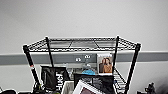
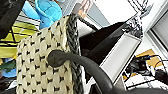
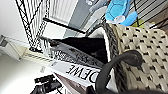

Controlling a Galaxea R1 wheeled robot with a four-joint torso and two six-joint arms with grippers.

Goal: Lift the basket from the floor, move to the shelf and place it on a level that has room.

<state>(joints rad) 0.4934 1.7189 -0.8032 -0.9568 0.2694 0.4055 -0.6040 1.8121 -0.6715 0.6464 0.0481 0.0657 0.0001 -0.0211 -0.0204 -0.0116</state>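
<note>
The shelf [image 1: 82, 65] is standing close ahead, its top level [image 1: 82, 44] bare. The basket [image 2: 42, 65] is riding low against the crowded tiers; it risks snagging there while rising. Both jaws are gripping the basket's handles.

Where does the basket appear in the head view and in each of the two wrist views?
Head view: the pale basket peeks in at the bottom edge, left of centre, in front of the shelf.
Left wrist view: its checkered side and dark rim sit in the left half, behind a loop handle.
Right wrist view: its woven side takes up the right side.
Shared landmark: the blue toy on the shelf, seen beyond the basket.
</note>
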